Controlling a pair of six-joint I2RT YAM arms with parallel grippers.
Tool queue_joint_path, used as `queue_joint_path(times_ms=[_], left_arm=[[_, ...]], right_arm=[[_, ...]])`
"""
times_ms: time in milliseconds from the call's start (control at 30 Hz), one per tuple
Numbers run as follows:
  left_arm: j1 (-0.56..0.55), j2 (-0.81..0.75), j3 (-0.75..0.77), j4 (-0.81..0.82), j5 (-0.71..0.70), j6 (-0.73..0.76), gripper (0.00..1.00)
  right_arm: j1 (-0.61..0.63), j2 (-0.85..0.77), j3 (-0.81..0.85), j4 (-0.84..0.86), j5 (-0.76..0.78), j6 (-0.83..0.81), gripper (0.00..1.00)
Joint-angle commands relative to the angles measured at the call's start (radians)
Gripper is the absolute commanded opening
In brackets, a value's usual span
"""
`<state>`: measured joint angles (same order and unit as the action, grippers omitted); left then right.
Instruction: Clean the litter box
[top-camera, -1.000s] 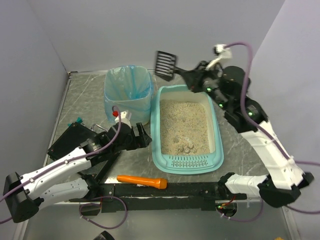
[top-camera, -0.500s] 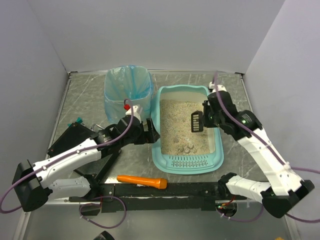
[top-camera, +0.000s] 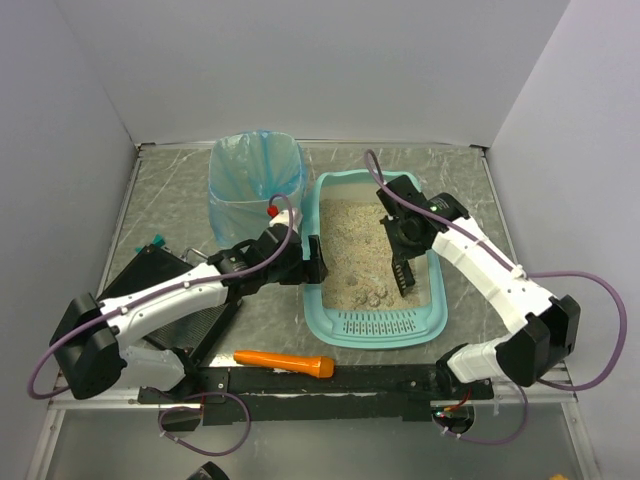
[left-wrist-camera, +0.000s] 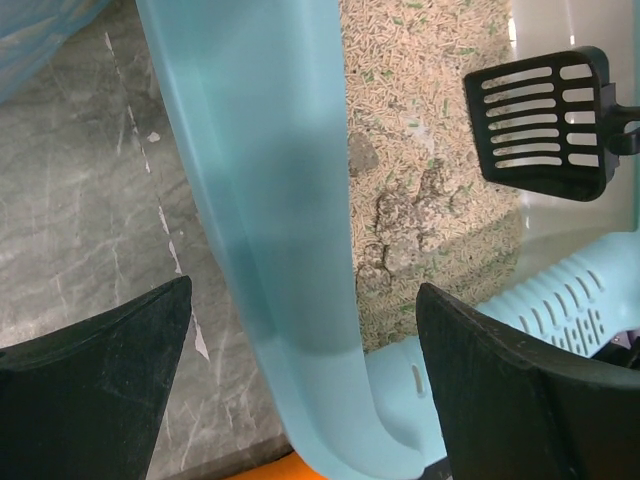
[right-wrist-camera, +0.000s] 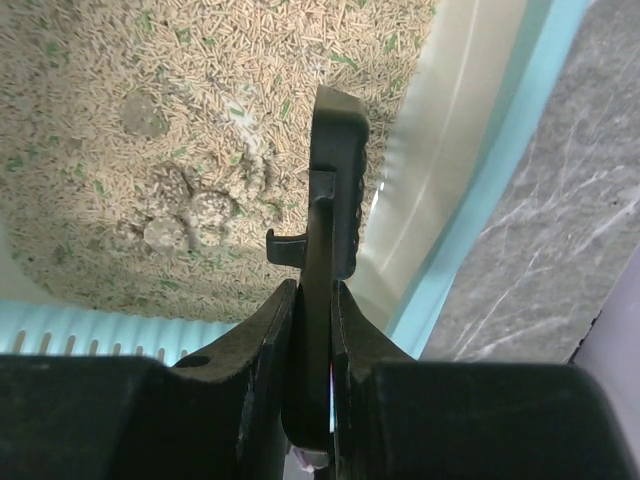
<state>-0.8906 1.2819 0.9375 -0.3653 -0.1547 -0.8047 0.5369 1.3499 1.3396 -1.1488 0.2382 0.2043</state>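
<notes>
The light teal litter box (top-camera: 385, 328) lies mid-table, filled with beige litter, and grey clumps (top-camera: 375, 295) sit near its slotted end. My right gripper (top-camera: 405, 232) is shut on the handle of a black slotted scoop (top-camera: 403, 268), held low over the litter by the right wall. The right wrist view shows the scoop (right-wrist-camera: 335, 190) edge-on, pinched in the right gripper (right-wrist-camera: 313, 300), just right of the clumps (right-wrist-camera: 185, 215). My left gripper (top-camera: 312, 260) is open and straddles the box's left wall (left-wrist-camera: 290, 200). From the left wrist view the scoop (left-wrist-camera: 545, 125) hangs above the litter.
A waste bin lined with a blue bag (top-camera: 255, 185) stands just left of the box's far end. An orange tool (top-camera: 285, 362) lies near the front edge. A flat black case (top-camera: 150, 290) rests at the left under my left arm. Grey walls enclose the table.
My right arm swung the scoop from behind the box's far end down into the box near the clumps. My left gripper slid right, up to the box's left wall.
</notes>
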Motion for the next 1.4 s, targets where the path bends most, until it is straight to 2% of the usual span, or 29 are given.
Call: queue_joint_path(times_ms=[0, 200, 400, 733, 933, 1100, 1367], left_arm=[[0.001, 0.034, 0.052, 0.043, 0.003, 0.018, 0.97], [0.002, 0.062, 0.037, 0.057, 0.015, -0.001, 0.97], [0.001, 0.071, -0.003, 0.078, 0.036, -0.028, 0.97], [0.001, 0.063, -0.02, 0.04, -0.026, -0.036, 0.97], [0.001, 0.06, -0.034, 0.058, -0.002, -0.037, 0.97], [0.001, 0.066, -0.045, 0.071, 0.009, -0.044, 0.97], [0.001, 0.082, -0.052, 0.101, 0.027, -0.045, 0.97]], right_arm=[[-0.008, 0.037, -0.026, 0.033, -0.107, -0.046, 0.0], [-0.049, 0.002, -0.106, 0.159, -0.278, -0.02, 0.0], [-0.158, -0.028, -0.198, 0.234, -0.422, 0.0, 0.0], [-0.207, -0.11, -0.253, 0.23, -0.329, 0.017, 0.0], [-0.218, -0.12, -0.25, 0.251, -0.264, 0.064, 0.0], [-0.236, -0.069, -0.209, 0.285, -0.31, 0.095, 0.0], [-0.235, -0.04, -0.322, 0.408, -0.414, 0.136, 0.0]])
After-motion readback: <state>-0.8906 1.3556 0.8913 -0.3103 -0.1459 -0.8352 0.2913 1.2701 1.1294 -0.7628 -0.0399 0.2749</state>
